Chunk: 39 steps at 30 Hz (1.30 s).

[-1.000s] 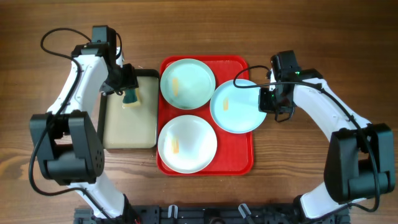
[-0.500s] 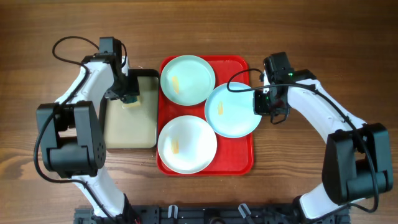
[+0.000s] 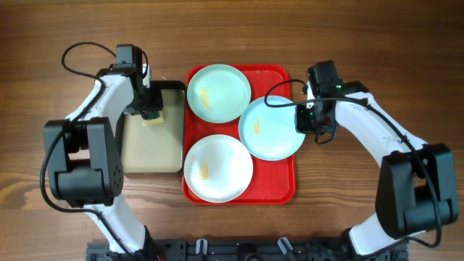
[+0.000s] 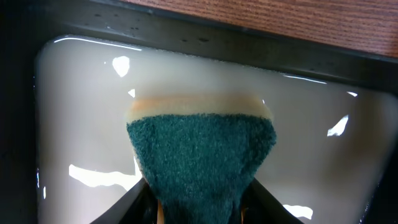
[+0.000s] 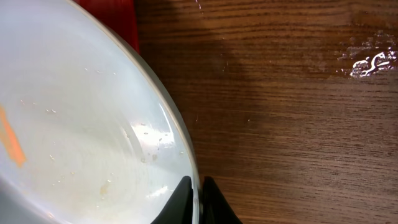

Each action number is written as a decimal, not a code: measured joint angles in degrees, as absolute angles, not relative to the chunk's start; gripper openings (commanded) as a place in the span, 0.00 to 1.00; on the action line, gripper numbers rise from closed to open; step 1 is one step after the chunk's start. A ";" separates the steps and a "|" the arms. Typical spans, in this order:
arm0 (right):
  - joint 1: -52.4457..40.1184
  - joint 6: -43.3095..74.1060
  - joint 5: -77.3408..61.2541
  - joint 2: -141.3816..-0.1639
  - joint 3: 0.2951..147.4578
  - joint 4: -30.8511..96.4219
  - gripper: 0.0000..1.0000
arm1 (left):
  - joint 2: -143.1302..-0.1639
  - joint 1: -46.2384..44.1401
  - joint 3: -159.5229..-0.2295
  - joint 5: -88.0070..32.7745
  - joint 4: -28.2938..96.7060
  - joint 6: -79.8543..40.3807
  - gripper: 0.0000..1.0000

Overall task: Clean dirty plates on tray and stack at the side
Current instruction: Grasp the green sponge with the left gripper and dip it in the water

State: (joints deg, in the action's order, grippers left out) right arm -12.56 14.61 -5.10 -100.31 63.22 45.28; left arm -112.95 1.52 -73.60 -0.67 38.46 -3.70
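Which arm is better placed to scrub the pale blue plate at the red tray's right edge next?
Left. The left pincer is closing on the green sponge, which rests in the black-rimmed tray beside the red tray. The right pincer is clamped on the pale blue plate at its rim, steadying it.

Sponge fuzzy cloth w/ foam back; plate glossy, smooth; table grained wood; tray shiny plastic.
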 measured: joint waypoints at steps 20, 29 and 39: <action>-12.56 13.80 -5.13 -100.31 63.22 44.84 0.17 | -111.00 1.52 -73.60 -0.67 39.62 -3.73 0.35; -12.56 13.61 -4.40 -100.31 63.22 43.99 0.08 | -111.00 1.52 -73.60 -0.67 39.62 -3.73 0.35; -12.56 13.61 -3.60 -100.31 63.22 43.59 0.06 | -111.00 1.52 -73.58 -0.67 39.57 -3.73 0.29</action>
